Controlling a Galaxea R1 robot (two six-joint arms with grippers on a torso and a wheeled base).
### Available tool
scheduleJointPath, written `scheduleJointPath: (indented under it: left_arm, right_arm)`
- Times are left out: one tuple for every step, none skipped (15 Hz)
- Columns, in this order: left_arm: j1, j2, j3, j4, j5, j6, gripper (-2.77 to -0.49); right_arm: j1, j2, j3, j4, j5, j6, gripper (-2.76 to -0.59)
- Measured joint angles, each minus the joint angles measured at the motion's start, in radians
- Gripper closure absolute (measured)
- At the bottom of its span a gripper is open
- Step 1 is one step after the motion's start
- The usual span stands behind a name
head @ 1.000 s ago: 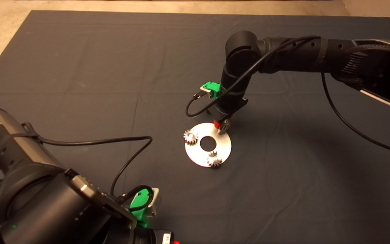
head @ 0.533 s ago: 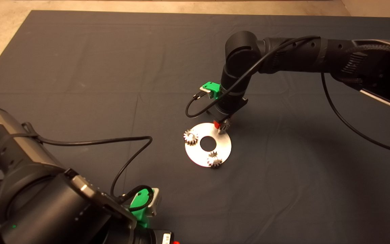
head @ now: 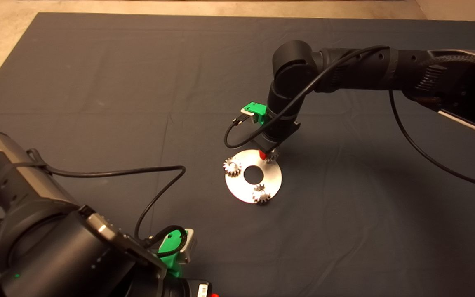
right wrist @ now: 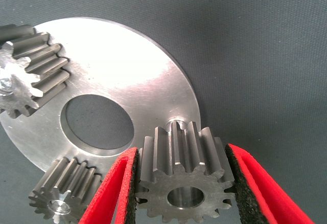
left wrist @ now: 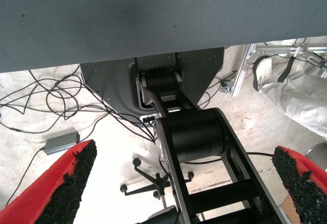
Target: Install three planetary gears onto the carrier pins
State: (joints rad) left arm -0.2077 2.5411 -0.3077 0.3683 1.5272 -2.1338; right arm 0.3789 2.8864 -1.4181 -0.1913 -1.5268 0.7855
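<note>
The right gripper [right wrist: 181, 183] clamps the third planetary gear [right wrist: 183, 175] over the round plate's [head: 241, 187] far rim, hiding its pin; two gears [head: 232, 167] [head: 261, 194] sit on pins. The left gripper [left wrist: 184, 183] waits parked, spread wide.

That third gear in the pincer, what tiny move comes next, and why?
Probably ease it straight down, then let go. The right pincer grips the third gear over the plate; two gears already sit on it, and its pin is hidden.
</note>
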Motion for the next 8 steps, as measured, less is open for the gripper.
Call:
scheduleJointPath:
  left_arm:
    - [0.0, 0.0, 0.0, 0.0, 0.0, 0.0, -2.48]
    - [0.0, 0.0, 0.0, 0.0, 0.0, 0.0, -2.48]
    - [0.0, 0.0, 0.0, 0.0, 0.0, 0.0, -2.48]
    - [0.0, 0.0, 0.0, 0.0, 0.0, 0.0, -2.48]
    - [0.0, 0.0, 0.0, 0.0, 0.0, 0.0, -2.48]
    - [0.0, 0.0, 0.0, 0.0, 0.0, 0.0, -2.48]
    - [0.0, 0.0, 0.0, 0.0, 0.0, 0.0, -2.48]
    - [0.0, 0.0, 0.0, 0.0, 0.0, 0.0, -2.48]
  right_arm:
    - [0.0, 0.0, 0.001, 0.0, 0.0, 0.0, -1.07]
    - [0.0, 0.0, 0.001, 0.0, 0.0, 0.0, -1.07]
    - [0.0, 0.0, 0.001, 0.0, 0.0, 0.0, -1.07]
    - [0.0, 0.0, 0.001, 0.0, 0.0, 0.0, -1.07]
    - [0.0, 0.0, 0.001, 0.0, 0.0, 0.0, -1.07]
    - [0.0, 0.0, 0.001, 0.0, 0.0, 0.0, -1.07]
    - [0.0, 0.0, 0.001, 0.0, 0.0, 0.0, -1.07]
    - [0.0, 0.0, 0.001, 0.0, 0.0, 0.0, -1.07]
